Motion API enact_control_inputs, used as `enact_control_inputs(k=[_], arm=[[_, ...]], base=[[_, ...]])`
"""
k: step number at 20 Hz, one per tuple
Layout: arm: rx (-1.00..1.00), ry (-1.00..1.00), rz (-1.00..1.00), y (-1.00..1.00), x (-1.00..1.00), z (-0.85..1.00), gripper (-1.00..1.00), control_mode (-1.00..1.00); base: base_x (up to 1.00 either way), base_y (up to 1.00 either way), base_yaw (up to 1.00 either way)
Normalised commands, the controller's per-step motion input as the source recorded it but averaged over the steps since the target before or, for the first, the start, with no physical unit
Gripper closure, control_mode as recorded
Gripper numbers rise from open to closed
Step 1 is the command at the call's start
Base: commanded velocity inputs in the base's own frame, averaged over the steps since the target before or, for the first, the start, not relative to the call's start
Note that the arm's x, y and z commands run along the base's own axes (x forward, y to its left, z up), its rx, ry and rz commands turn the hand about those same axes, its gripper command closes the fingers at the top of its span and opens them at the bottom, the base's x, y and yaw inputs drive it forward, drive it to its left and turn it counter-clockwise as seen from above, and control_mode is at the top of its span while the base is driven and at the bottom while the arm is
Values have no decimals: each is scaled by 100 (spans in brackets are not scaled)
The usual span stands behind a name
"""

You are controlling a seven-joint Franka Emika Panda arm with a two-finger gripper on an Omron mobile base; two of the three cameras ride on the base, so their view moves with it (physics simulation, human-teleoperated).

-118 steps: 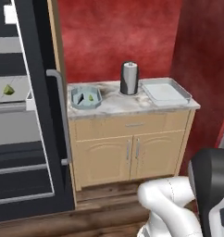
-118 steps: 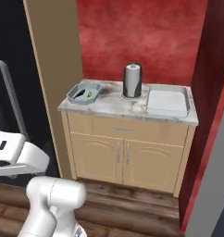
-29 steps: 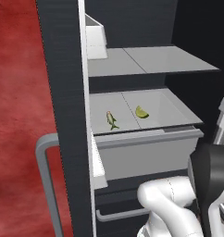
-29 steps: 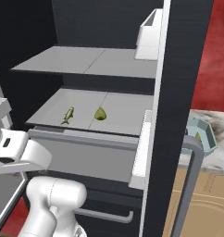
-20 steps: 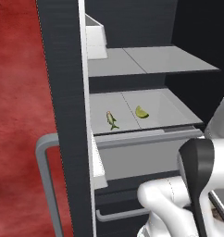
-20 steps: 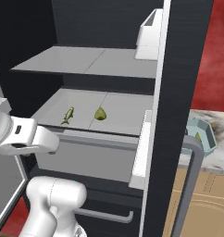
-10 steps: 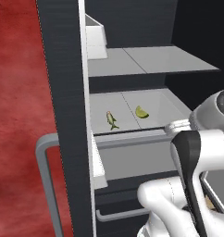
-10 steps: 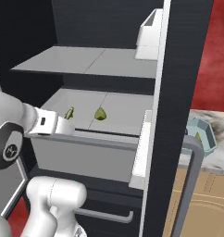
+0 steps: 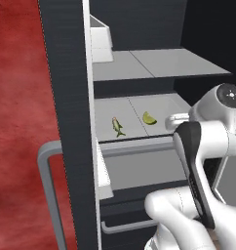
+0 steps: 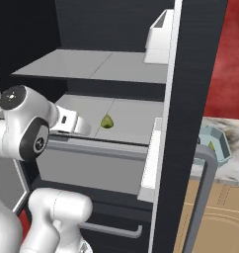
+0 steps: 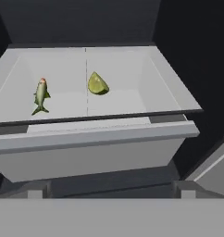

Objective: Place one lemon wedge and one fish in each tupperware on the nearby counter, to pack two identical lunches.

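On a grey fridge shelf lie a small green fish (image 9: pixel 117 126) (image 11: pixel 40 95) and, to its right, a lemon wedge (image 9: pixel 149 118) (image 10: pixel 107 121) (image 11: pixel 97 84). My gripper (image 11: pixel 109 193) hovers just outside the shelf's front lip, level with it and pointing in at both. It stands open with nothing between its fingers. The hand (image 9: pixel 176 119) sits right of the lemon wedge in the left base view. In the right base view the hand (image 10: pixel 77 125) covers the fish. A pale blue tupperware (image 10: pixel 216 143) sits on the marbled counter (image 10: pixel 227 167) right of the fridge door.
The open fridge door (image 9: pixel 73 122) (image 10: pixel 183 128) stands edge-on beside the shelf, with a white door bin (image 10: pixel 158 37) high on it. Another grey shelf (image 9: pixel 154 63) hangs above. Below the shelf lip is a grey drawer front (image 11: pixel 86 155).
The arm has swung up and forward, bringing the open hand to the front of the fridge shelf. It now covers the fish in the right base view. Fish and lemon wedge have not moved.
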Motion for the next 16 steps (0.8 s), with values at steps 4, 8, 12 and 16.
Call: enact_control_inputs(k=[4,8,12,16], arm=[[-2,11,0,0,46,-15,-100,-100],[-2,0,1,0,42,-26,-100,-100],[-1,-2,4,0,41,-43,-100,-100],[0,-17,6,0,33,-51,-100,-100]], base=[[0,0,0],[0,0,0],[0,0,0],[0,0,0]])
